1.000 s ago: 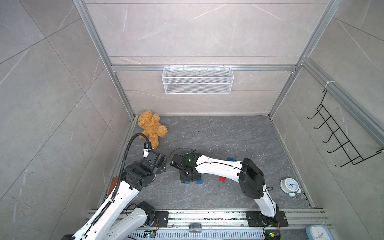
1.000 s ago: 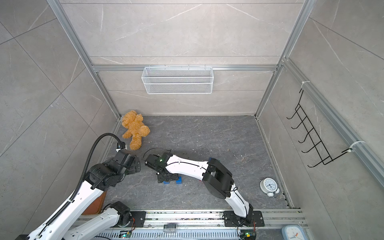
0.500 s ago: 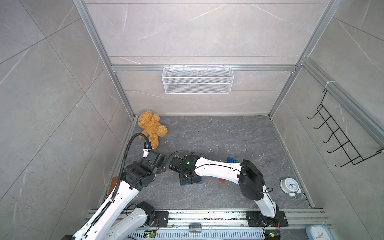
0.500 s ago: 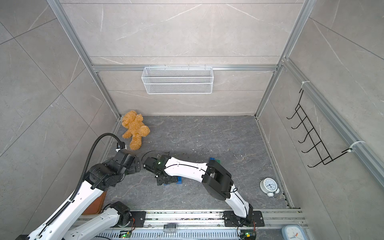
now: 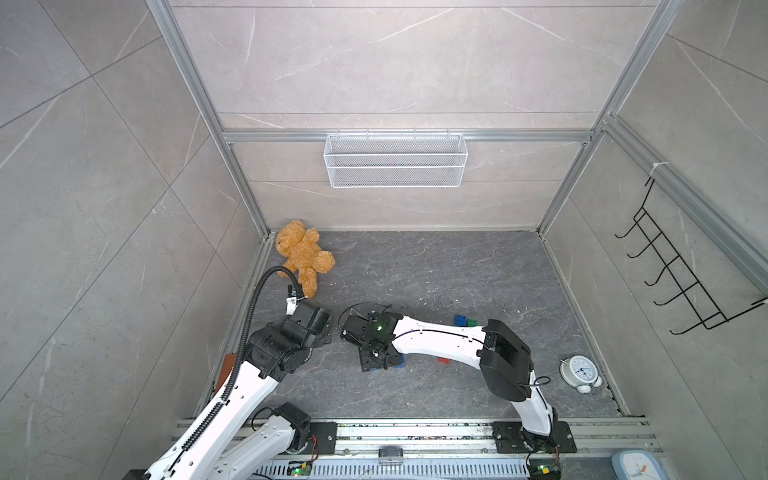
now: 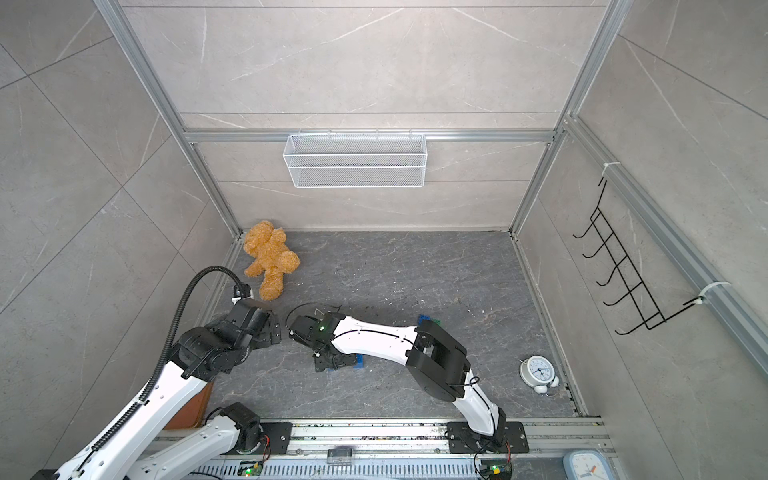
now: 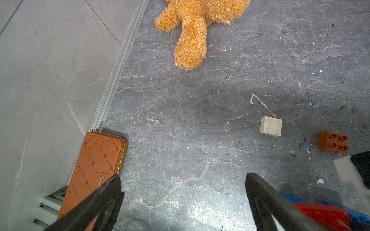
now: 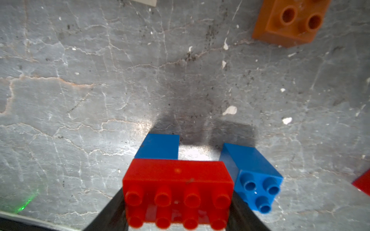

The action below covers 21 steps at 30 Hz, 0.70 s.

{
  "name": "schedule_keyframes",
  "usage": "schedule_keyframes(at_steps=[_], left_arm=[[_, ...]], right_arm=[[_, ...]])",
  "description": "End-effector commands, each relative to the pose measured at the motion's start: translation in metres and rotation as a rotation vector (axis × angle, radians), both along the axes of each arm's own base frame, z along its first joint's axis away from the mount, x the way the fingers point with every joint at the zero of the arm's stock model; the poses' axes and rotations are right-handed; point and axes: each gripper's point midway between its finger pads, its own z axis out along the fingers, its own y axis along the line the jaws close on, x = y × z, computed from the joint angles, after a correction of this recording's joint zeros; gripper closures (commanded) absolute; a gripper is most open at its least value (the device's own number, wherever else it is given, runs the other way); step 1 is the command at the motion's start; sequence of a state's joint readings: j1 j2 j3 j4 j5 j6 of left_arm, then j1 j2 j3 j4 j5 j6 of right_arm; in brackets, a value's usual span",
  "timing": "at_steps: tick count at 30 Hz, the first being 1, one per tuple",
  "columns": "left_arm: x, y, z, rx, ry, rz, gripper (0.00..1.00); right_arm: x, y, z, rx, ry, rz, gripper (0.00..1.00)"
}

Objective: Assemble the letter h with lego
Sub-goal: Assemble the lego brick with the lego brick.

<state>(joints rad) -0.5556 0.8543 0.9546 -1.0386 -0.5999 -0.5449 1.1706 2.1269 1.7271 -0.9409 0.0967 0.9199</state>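
Lego (image 5: 399, 361) (image 6: 360, 362) sits mid-tabletop (image 5: 436, 270), mostly hidden under the right jaws in both top views. A blue-and-green pair (image 5: 465, 321) (image 6: 428, 320) lies behind that arm, well apart from the teddy bear (image 5: 303, 255). The left wrist view adds a white brick (image 7: 271, 126) and a brown brick (image 7: 333, 142), near each other but apart, and a wallet (image 7: 96, 164) by the wall. The left jaws gape wide and hold nothing. The right wrist view alone shows the right jaws gripping a long red brick (image 8: 178, 190). One end is over a blue brick (image 8: 160, 147), and a second blue brick (image 8: 254, 172) sits just beside it.
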Motion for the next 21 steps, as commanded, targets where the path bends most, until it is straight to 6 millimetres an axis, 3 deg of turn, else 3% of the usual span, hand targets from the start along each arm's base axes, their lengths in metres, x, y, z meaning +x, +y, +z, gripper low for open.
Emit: schedule_keyframes(at_steps=[1,7,10,17,21], left_arm=[[0.002,0.001,0.003,0.005,-0.017,-0.004,0.02],[0.002,0.001,0.003,0.006,-0.018,-0.005,0.02],[0.002,0.001,0.004,0.004,-0.020,-0.005,0.02],[0.002,0.002,0.005,0.004,-0.023,-0.002,0.02],[0.001,0.003,0.007,0.002,-0.033,0.003,0.02]], right_arm=[[-0.009,-0.014,-0.025,-0.094,0.046,0.035,1.00],[-0.011,-0.017,-0.049,-0.175,0.086,0.035,1.00],[-0.009,-0.016,-0.038,-0.198,0.062,0.012,1.00],[-0.009,0.010,0.008,-0.124,0.022,-0.022,1.00],[0.001,0.007,0.025,-0.072,-0.002,-0.055,1.00]])
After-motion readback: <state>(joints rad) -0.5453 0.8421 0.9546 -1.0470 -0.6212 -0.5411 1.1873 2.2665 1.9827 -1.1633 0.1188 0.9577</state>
